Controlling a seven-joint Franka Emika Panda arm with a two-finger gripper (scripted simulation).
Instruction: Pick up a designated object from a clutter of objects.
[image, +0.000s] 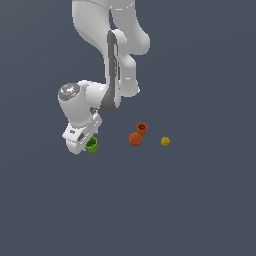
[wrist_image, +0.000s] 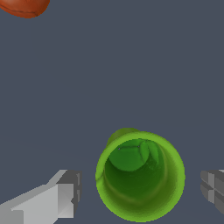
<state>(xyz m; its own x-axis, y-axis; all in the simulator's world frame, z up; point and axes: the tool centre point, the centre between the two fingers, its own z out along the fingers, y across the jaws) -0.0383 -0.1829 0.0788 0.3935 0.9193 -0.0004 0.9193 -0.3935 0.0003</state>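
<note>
The green cup (image: 92, 145) stands upright on the grey floor at the exterior view's left, partly covered by my white hand. In the wrist view the green cup (wrist_image: 140, 175) fills the space between my two fingers, its dark hollow facing the camera. My gripper (image: 88, 144) (wrist_image: 140, 192) is open, one finger on each side of the cup, with a gap between each fingertip (wrist_image: 70, 192) and the cup wall. The orange-red cup (image: 142, 128), the orange-red lump (image: 135, 139) and the yellow lump (image: 165, 141) lie to the exterior view's right.
An orange-red thing (wrist_image: 24, 7) shows at the wrist view's edge; I cannot tell whether it is the cup or the lump. The white arm (image: 112, 60) rises above the hand. The floor is plain dark grey.
</note>
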